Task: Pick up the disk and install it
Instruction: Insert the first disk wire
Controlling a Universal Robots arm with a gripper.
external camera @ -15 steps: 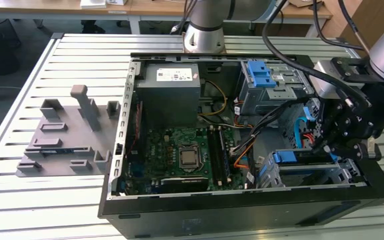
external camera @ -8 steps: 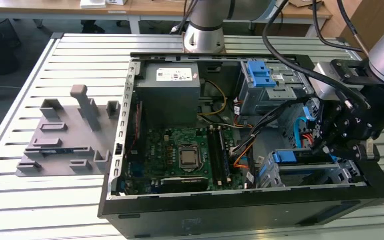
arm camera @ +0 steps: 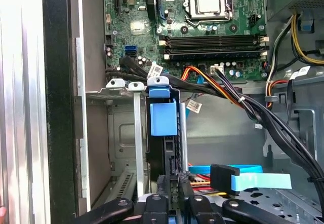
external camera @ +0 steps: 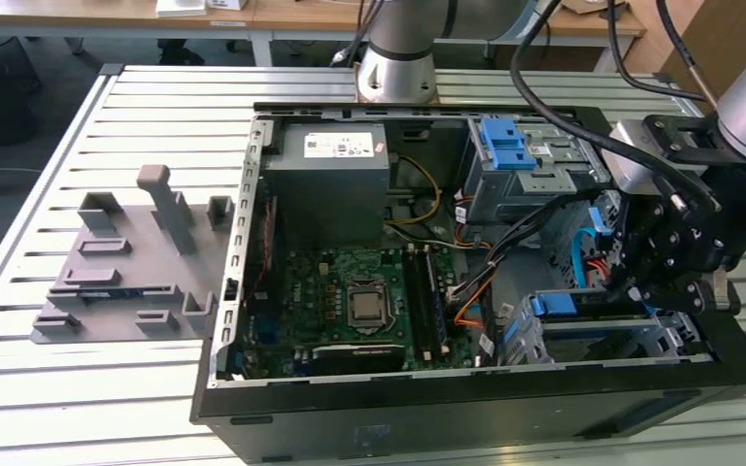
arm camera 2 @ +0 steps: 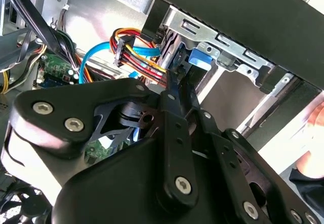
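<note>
Your gripper (external camera: 662,291) sits at the right of the exterior view, low in the case (external camera: 477,413). Its fingers are opening at the disk (arm camera: 163,148) — upright, blue-railed, in the drive cage (arm camera: 121,133).

Gripper (arm camera 2: 177,77): I can't see its fingertips, buried in the drive bay (external camera: 606,325). Disk (arm camera: 163,117): label hidden, edge-on. Blurred hand (arm camera 2: 311,148), frame's right edge, cut off.

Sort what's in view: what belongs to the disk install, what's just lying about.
Job:
disk, edge-on in the drive bay
gripper, at the disk's end
computer case

Lying about:
grey stand, beside the case
power supply
</note>
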